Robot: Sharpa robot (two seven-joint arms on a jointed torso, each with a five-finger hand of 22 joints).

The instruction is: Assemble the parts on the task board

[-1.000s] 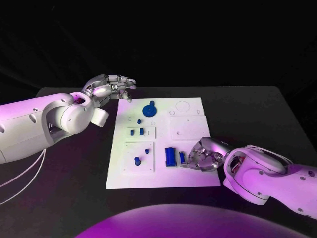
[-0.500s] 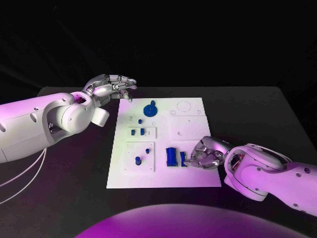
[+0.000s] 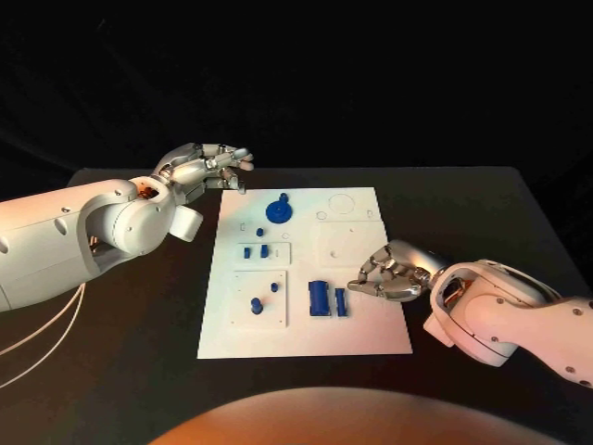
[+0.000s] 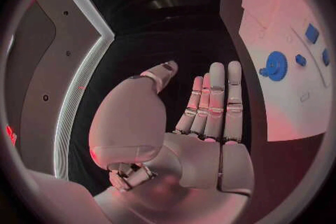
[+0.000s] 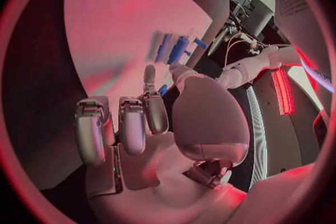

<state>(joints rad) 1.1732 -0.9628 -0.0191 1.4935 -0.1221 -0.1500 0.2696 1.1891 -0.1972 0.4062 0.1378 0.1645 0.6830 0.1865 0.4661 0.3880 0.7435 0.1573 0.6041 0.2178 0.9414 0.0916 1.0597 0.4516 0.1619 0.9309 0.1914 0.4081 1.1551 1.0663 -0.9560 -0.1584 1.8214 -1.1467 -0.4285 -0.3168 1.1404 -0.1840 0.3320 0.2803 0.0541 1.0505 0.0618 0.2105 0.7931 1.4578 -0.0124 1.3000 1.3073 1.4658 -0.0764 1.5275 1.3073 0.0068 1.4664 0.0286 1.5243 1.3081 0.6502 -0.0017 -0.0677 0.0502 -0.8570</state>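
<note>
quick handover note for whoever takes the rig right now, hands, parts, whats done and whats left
Left hand: holds nothing, raised off the far left corner of the white board.
Right hand: holds nothing, fingers curled, over the board's right edge beside the two long blue bars.
Parts: blue gear at the far end, two small blue blocks mid-left, a blue peg near left.
Done: I cannot tell which parts are seated.
Left: the bars look loose on the board and likely need placing; round outlines on the far right are unfilled.
</note>
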